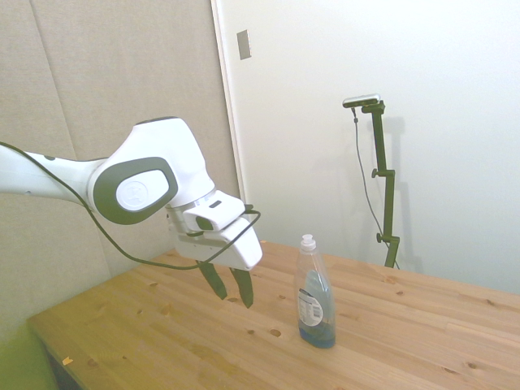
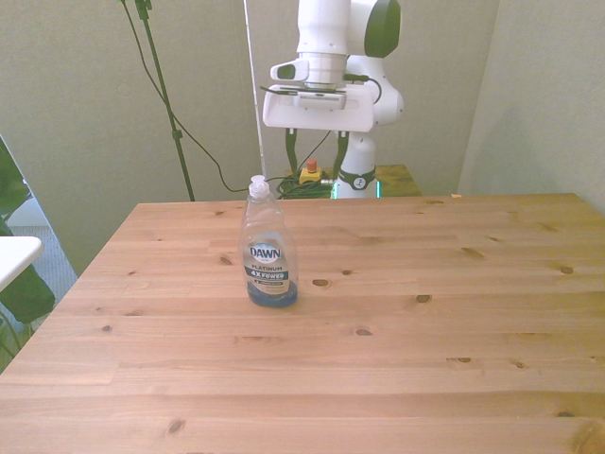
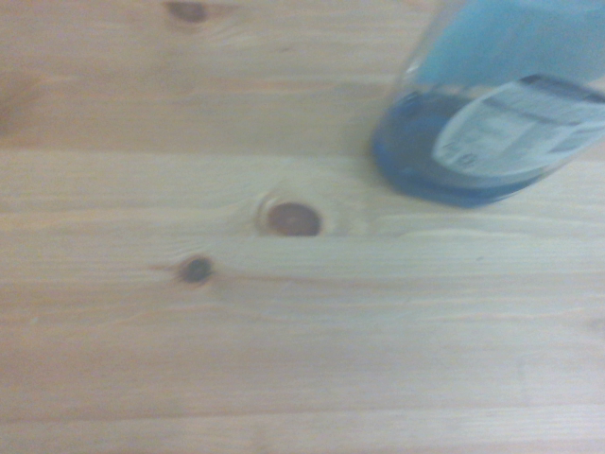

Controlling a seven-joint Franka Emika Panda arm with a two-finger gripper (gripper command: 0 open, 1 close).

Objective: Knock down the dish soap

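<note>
Hovering open and empty, the hand (image 1: 231, 288) hangs behind the dish soap (image 1: 314, 294), toward the bench's (image 2: 425, 359) far edge; the bottle stands upright, probably a short sideways push away.

Wooden table (image 2: 397, 312) of knotty pine planks, pale finish. Grey-beige fabric wall panels (image 1: 122, 89) behind, adjoining a plain white wall (image 1: 422, 73) with a small grey plate (image 1: 244, 44) mounted high. Greenish wall (image 2: 76, 132) in the front view. Even, soft lighting.
</note>
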